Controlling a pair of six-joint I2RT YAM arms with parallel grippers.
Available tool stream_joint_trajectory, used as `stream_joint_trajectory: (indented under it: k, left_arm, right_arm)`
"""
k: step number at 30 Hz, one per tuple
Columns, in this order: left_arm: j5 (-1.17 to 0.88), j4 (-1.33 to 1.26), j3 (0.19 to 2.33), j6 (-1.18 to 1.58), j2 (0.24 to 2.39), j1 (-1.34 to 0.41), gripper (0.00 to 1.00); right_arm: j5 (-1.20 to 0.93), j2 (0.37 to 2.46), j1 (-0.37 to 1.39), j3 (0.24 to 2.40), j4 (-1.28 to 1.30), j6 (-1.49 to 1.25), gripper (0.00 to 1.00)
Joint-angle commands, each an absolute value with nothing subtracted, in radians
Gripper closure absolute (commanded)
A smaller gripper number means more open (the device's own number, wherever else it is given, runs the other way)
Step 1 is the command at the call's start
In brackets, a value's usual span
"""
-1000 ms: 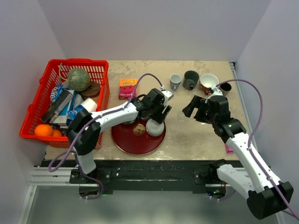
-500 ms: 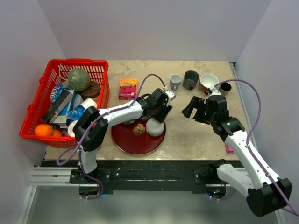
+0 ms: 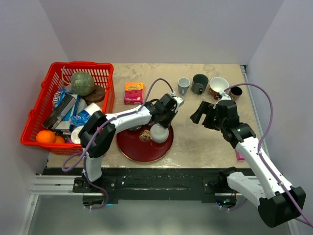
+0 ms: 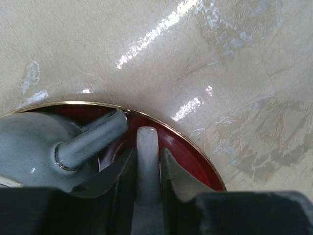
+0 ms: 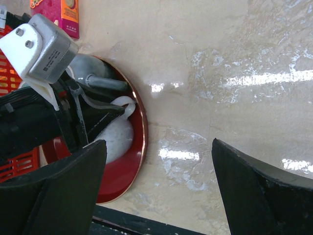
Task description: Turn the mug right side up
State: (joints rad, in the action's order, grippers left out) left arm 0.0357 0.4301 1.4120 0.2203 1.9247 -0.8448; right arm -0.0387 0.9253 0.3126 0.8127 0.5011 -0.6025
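Note:
The white mug sits bottom up on the right part of a red plate. My left gripper reaches down over it and is shut on the mug's white handle, which stands pinched between the two dark jaws. The right wrist view shows the mug on the plate's rim side, with the left gripper's fingers on its handle. My right gripper hovers open over bare table to the mug's right, its fingers wide apart and holding nothing.
A grey-blue vessel with a stick handle lies on the plate beside the mug, and a gold design is on the plate's middle. A red basket of goods stands left. A pink box and several cups line the back.
My left gripper's jaws have closed on the mug's handle, and the mug has shifted slightly left on the plate. The right arm has hardly moved.

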Motion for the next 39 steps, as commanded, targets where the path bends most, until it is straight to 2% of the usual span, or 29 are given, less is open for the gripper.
stream_joint_trajectory:
  k: [1,2,3,11,19,28,39]
  left_arm:
    - [0.048,0.489,1.414,0.222,1.937,-0.842,0.85]
    - [0.048,0.489,1.410,0.224,1.928,-0.841,0.90]
    - [0.046,0.489,1.399,0.225,1.921,-0.842,1.00]
    - [0.018,0.453,1.301,0.236,1.778,-0.844,1.00]
    - [-0.026,0.439,1.215,0.258,1.602,-0.842,1.00]
    - [-0.147,0.333,1.108,0.238,1.389,-0.842,1.00]
    - [-0.330,0.291,1.198,0.244,1.272,-0.842,1.00]
  right_arm:
    - [-0.035,0.907,0.314,0.807,0.477,-0.609,0.09]
    - [-0.040,0.905,0.314,0.802,0.477,-0.611,0.09]
    - [-0.043,0.902,0.314,0.801,0.476,-0.612,0.09]
    - [-0.138,0.887,0.316,0.761,0.411,-0.597,0.08]
    - [-0.449,0.835,0.316,0.620,0.126,-0.620,0.07]
    - [-0.529,0.888,0.318,0.621,0.028,-0.669,0.07]
    - [-0.839,0.857,0.324,0.591,-0.343,-0.729,0.06]
